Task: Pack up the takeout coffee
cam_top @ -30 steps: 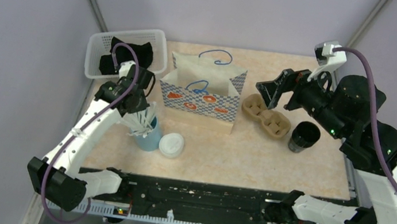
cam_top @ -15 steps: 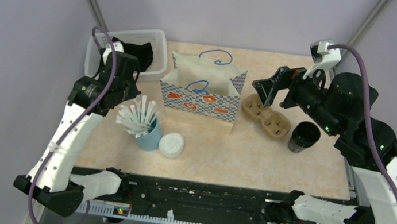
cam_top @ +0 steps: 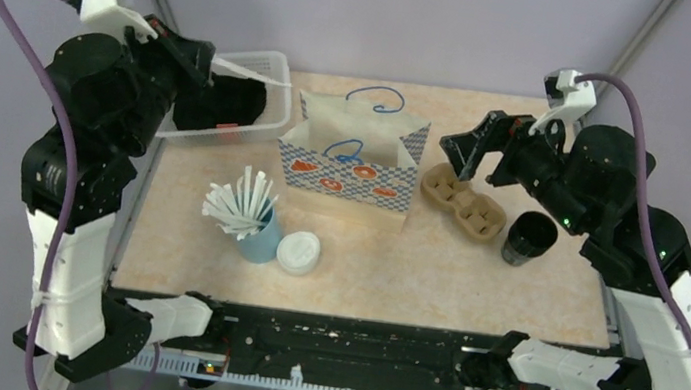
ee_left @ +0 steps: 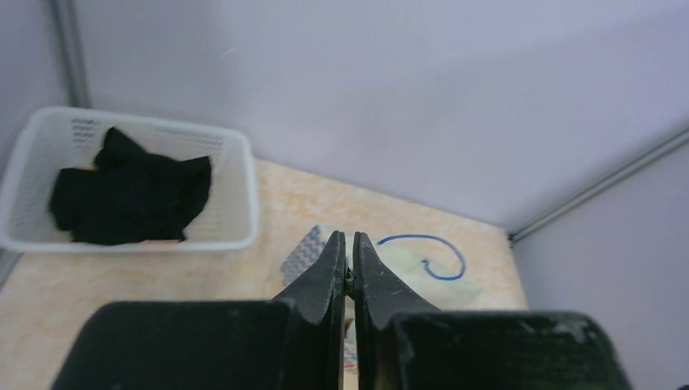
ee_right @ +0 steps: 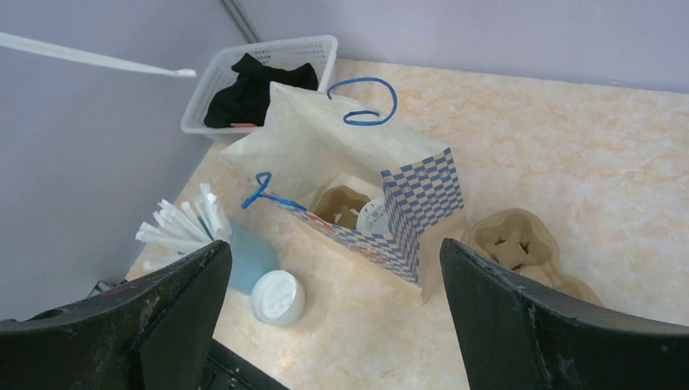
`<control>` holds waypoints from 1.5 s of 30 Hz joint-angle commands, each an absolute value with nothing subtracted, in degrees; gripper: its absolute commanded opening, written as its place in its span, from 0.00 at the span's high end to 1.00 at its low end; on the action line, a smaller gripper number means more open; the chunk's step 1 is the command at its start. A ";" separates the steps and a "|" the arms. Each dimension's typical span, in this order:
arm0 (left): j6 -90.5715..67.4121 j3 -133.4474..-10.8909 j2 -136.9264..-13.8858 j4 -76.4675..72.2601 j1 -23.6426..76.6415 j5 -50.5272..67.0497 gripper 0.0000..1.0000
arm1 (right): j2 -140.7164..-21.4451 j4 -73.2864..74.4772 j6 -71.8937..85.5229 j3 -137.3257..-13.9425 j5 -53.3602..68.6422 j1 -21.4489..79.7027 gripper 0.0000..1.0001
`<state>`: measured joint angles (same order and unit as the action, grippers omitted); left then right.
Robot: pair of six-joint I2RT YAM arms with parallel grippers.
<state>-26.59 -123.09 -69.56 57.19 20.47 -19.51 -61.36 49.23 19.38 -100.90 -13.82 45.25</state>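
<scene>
The takeout coffee [ee_right: 372, 216] shows only as a greyish-white lid inside the open checkered paper bag [ee_right: 422, 201], beside a cardboard holder in there; its cup body is hidden. From the top view the bag [cam_top: 350, 170] hides it. My left gripper [cam_top: 201, 53] is raised high at the far left, over the basket. It [ee_left: 349, 240] is shut on a thin white straw [cam_top: 252, 69], which pokes out to the right [ee_right: 97, 57]. My right gripper [cam_top: 460, 152] hangs open above the table right of the bag, nothing between its fingers [ee_right: 335, 244].
A cardboard cup carrier [cam_top: 463, 200] and a lidless black cup [cam_top: 528, 237] stand right of the bag. A light blue cup of white straws [cam_top: 256, 229] and a loose white lid [cam_top: 299, 251] sit front left. A white basket [cam_top: 278, 105] holding black cloth is at the back left.
My left arm lifted from the straw cup up and back to the left, its jaws closing on one straw. The right arm barely moved.
</scene>
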 commanded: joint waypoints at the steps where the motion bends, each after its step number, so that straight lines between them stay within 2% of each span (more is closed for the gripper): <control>1: -31.49 -115.62 -71.53 39.75 20.38 -10.40 1.00 | -59.07 47.02 22.29 -101.75 -16.56 45.55 0.01; 4: -32.92 -110.47 -72.73 31.55 20.39 -5.77 1.00 | -57.78 46.21 23.69 -100.98 -17.49 45.61 0.01; 11: -36.58 -108.10 -80.92 28.10 20.39 4.15 1.00 | -54.01 46.85 27.50 -99.86 -20.58 45.61 0.01; 25: -48.29 -86.04 -79.30 13.02 20.25 7.96 1.00 | -47.63 49.77 32.68 -98.42 -24.67 45.55 0.01; 27: -49.92 -83.65 -79.88 9.61 20.29 8.48 0.91 | -47.72 49.68 32.83 -98.52 -24.52 45.57 0.01; 29: -49.43 -84.78 -81.59 11.16 20.20 8.08 0.61 | -47.80 49.59 32.87 -98.42 -24.42 45.56 0.01; 35: -38.53 -102.15 -84.70 36.19 18.96 7.56 0.03 | -47.90 54.54 34.80 -101.23 -28.38 45.66 0.01; 40: -32.36 -105.86 -78.04 44.61 18.81 5.14 0.01 | -47.52 59.32 33.79 -105.78 -31.56 45.59 0.01; 45: -29.48 -105.12 -69.07 36.06 18.80 11.08 0.01 | -47.70 59.13 29.16 -110.87 -28.81 45.56 0.01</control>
<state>-34.28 -103.09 -76.55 40.97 19.05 6.87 -48.01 59.02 32.60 -106.91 -29.26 45.25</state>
